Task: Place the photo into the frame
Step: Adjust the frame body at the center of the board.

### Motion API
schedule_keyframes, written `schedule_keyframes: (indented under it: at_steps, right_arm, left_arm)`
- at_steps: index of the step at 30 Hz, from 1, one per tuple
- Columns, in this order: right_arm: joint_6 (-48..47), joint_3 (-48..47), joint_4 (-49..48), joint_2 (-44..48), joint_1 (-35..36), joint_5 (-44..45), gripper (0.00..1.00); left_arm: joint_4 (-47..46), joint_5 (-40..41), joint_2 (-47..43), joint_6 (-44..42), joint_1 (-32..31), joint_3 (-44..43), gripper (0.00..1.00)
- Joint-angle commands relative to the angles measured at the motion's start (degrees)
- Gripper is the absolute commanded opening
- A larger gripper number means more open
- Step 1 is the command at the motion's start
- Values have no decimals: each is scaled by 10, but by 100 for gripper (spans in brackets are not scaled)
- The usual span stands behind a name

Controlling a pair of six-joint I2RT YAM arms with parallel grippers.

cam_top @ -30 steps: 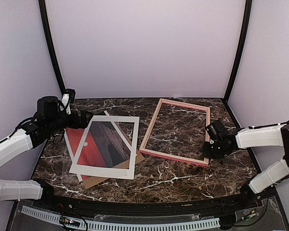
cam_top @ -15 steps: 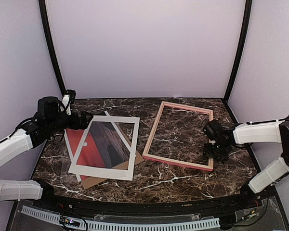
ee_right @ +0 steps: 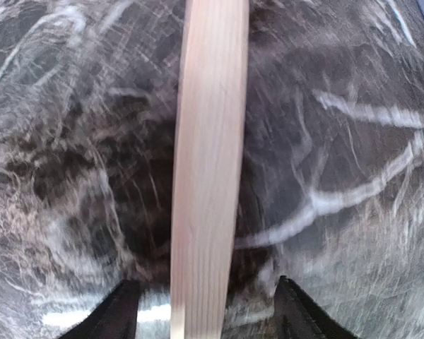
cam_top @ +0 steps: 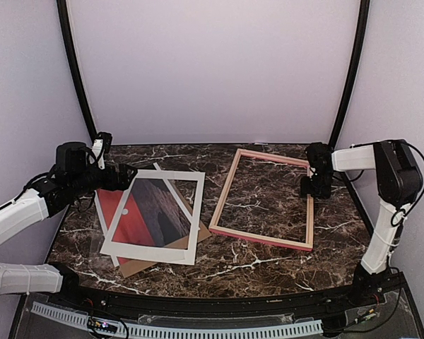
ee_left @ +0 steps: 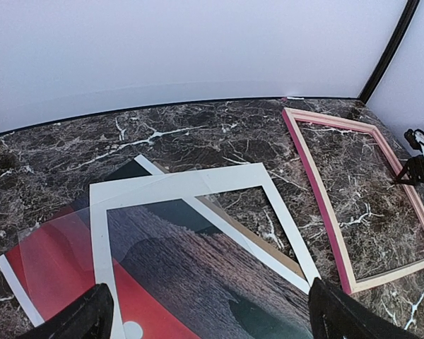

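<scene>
The frame lies flat at right centre, pink outside and light wood inside; it also shows in the left wrist view. My right gripper is open and straddles its right rail near the back corner. In the right wrist view the wooden rail runs between the spread fingers of my right gripper. The photo lies at left under a white window mat, red with a white sun. My left gripper hovers open over the pile's back edge, and it is empty in its own view.
A brown backing board sticks out under the mat, also in the left wrist view. A clear sheet covers the photo's left part. Black corner posts and lilac walls bound the marble table.
My right gripper has slid along the frame's right rail toward the back corner. The frame has turned slightly and shifted right. The left arm has stayed put.
</scene>
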State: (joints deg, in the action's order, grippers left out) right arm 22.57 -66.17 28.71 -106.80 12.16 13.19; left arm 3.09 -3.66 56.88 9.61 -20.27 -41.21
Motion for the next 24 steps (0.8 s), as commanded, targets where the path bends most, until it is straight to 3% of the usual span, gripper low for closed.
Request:
schedule_keyframes:
  at_steps: [1,10,16,19,24]
  right_arm:
    - [-95,-45,12,-53,-30,-52,53]
    - [-170,19,44,-28,-45,-43,24]
    - [-170,70,62,3,-58,-9,19]
    - [-158,63,64,11,-59,-19,25]
    - [-118,58,55,44,-51,-36,51]
  left_arm:
    - [-2,-3,-6,-11,-3,-16,99]
    - [14,0,9,-25,-3,-28,99]
    - [26,6,21,-33,-3,-34,99]
    - [41,22,32,-33,-3,-41,99]
    - [78,61,67,-29,-3,-63,99]
